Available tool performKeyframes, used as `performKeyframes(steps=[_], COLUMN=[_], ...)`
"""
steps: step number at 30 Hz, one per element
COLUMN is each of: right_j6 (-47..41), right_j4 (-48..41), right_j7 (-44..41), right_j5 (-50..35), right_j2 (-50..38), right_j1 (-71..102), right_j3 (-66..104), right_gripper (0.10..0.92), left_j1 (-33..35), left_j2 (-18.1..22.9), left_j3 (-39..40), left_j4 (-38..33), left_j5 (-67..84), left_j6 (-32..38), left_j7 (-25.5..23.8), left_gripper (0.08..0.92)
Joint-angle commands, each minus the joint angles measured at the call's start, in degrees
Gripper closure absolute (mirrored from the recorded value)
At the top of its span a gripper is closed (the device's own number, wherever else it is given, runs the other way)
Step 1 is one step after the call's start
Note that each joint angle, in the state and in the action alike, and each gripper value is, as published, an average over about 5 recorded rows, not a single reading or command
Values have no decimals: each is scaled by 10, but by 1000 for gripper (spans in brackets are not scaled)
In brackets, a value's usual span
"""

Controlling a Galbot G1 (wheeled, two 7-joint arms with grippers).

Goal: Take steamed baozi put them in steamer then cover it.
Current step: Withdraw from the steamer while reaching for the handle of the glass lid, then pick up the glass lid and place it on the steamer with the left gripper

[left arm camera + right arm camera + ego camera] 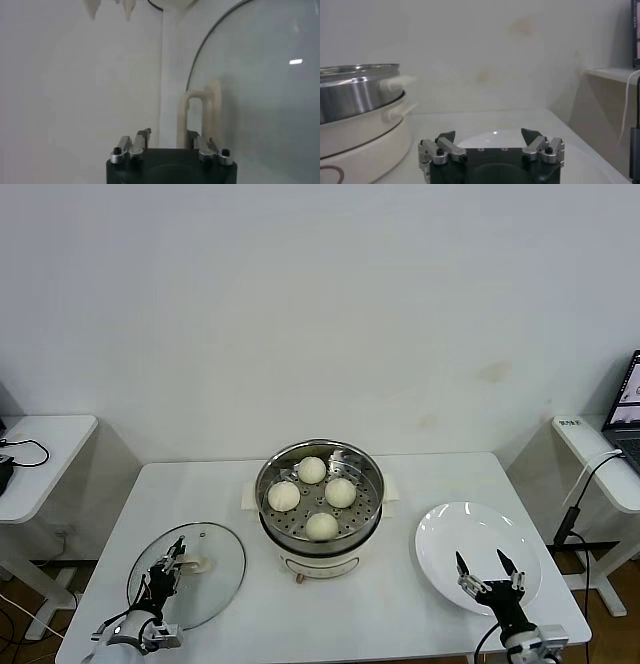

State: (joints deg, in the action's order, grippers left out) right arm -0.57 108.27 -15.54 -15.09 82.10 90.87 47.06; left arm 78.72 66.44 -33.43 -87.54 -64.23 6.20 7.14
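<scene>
Four buns point(312, 470) sit in the steamer point(368, 494) at the table's point(420, 474) middle — no readable writing shows. The left gripper point(176, 559) is closing on the lid's point(220, 569) handle point(200, 107) near the front-left corner; the right gripper point(487, 568) hangs spread over the plate point(480, 534) — front right.

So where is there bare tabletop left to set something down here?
Bare table lies along the near edge between the glass lid and the white plate, and at both far corners beside the steamer. The centre is crowded: four baozi fill the steamer. The left gripper sits at the lid's handle; the right gripper, jaws open, hovers over the plate.
</scene>
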Motion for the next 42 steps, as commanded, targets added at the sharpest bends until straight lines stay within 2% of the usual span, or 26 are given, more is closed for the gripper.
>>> performKeyframes(steps=[1,5,12,22,30,34,42], right_j6=[1,2,4,-1,2,11,29], right_j4=[4,9,15,22,26,20,14], right_j7=[0,0,-2,-4,-7,-9,-9], right_j5=[1,3,9,18,37,58,92], right_j2=[1,1,0,-9,-7,-3,5], right_j1=[2,5,9,13,18,17,14], right_j3=[-1,-3,-9,-16,-25,-28,-36], right_gripper=[202,203,203,203,203,202,202], left_j1=[6,14,38,65,64,48,-52], left_j2=[12,16,1,-75,-130,-146,-172], left_j3=[-7,-16,-47,-124,-147,-114,57], left_j4=[-5,-18,-64,-146,-230,-277,-325], left_j5=[-4,-2,19,70,106,126,148], left_j6=[9,17,19,18,-26,-71,-176], left_j7=[45,72,79,-5,-96,-128,-167], left_gripper=[761,844,853,853,853,853,853])
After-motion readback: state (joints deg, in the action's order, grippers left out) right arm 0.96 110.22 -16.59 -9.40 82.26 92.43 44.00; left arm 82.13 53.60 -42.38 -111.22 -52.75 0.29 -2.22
